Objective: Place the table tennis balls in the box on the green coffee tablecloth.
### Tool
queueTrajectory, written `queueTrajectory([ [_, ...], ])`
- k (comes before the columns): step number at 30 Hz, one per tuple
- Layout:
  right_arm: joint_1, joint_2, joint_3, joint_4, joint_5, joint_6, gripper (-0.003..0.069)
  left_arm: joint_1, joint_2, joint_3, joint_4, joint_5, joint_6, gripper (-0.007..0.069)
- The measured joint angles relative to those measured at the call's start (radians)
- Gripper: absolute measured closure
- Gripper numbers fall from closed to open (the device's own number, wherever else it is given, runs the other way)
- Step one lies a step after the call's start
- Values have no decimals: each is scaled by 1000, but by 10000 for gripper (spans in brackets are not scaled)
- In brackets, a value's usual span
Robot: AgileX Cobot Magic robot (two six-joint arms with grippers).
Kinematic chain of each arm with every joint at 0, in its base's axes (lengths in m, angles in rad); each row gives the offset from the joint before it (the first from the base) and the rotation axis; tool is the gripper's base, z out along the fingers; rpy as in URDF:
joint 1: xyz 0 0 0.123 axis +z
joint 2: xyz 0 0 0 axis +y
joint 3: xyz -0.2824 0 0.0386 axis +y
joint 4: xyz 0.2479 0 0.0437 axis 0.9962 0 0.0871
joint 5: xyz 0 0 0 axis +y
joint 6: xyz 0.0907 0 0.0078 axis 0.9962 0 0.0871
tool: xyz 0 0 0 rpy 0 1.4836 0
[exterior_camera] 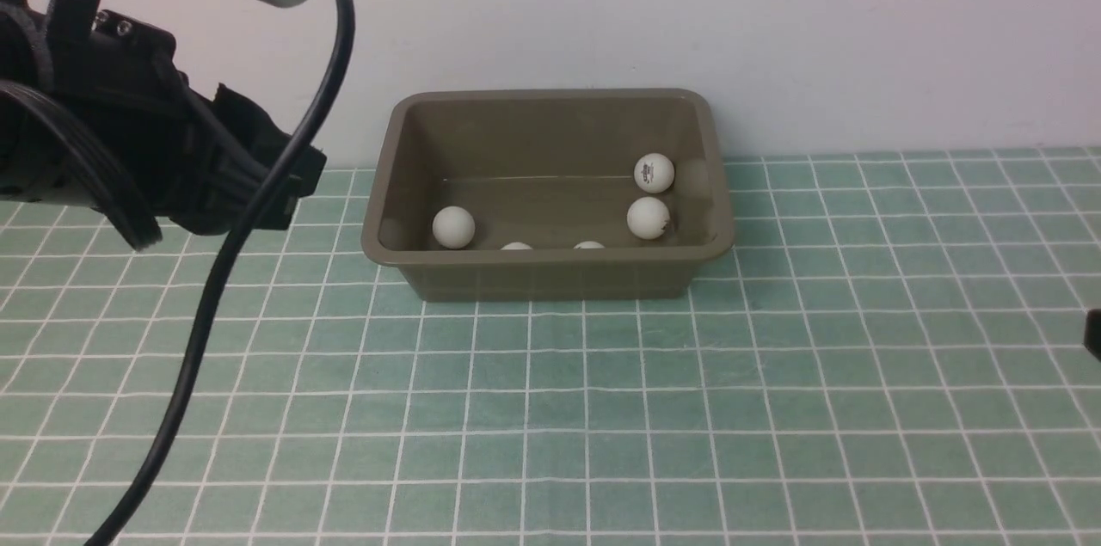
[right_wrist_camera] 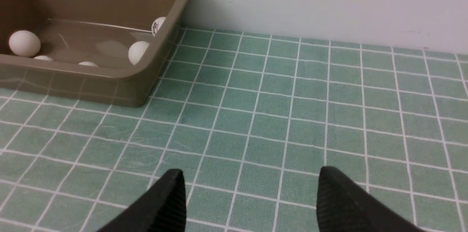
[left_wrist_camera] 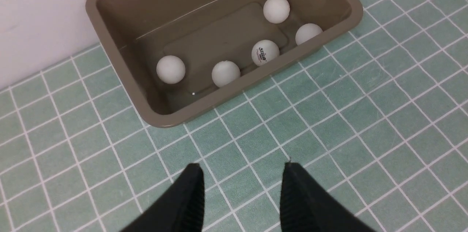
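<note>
With all six balls [left_wrist_camera: 276, 9] lying in the box [exterior_camera: 550, 275] on the cloth [exterior_camera: 602, 408], and left claw [left_wrist_camera: 243, 168] and right claw [right_wrist_camera: 252, 173] both agape and empty, the job looks done, so draw the arms back high and slow, clear of the box's rim.

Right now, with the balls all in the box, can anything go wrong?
Maybe. The left gripper hangs open and empty close to the box; a careless swing could knock it and slide it across the tablecloth. Its black cable dangles low and might snag on it. The six balls lie loose inside, so a hard bump could set them rolling.
</note>
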Motion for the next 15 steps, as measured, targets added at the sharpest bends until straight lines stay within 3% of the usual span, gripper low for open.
queueTrajectory([
  [9,-3,-222,30,-302,169,0,218,0,23,0,-23,-2,1,356],
  [15,-3,-287,49,-277,251,-1,218,0,24,0,-25,-2,5,356],
])
